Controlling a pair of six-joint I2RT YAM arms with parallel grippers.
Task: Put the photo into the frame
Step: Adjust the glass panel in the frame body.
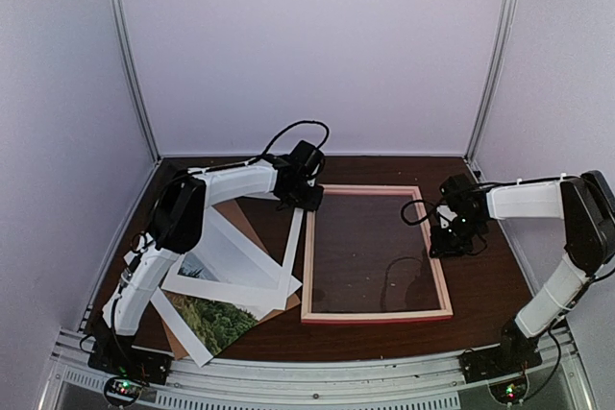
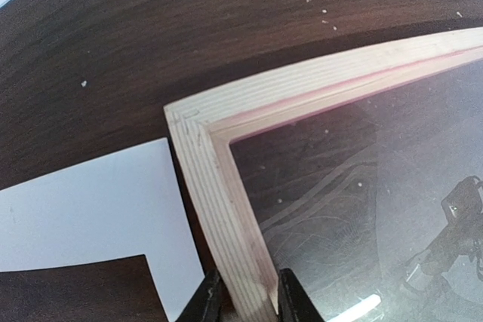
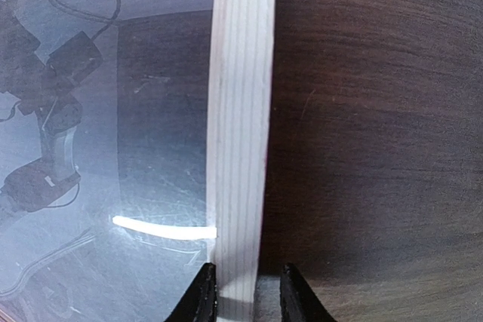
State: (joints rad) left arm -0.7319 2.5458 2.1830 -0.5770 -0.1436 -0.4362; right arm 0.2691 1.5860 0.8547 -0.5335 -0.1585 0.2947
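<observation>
Apparently both arms steady the frame (image 1: 377,315), flat on the tabletop (image 1: 485,287): left fingers (image 2: 210,304) pinch its left rail by the far corner, while right fingers (image 3: 299,299) straddle the right rail, not quite clenched. The photo (image 1: 217,320) lies near left, partly under the mat (image 1: 231,261).

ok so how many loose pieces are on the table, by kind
frame: 1
photo: 1
white mat: 1
brown backing board: 1
total: 4
</observation>
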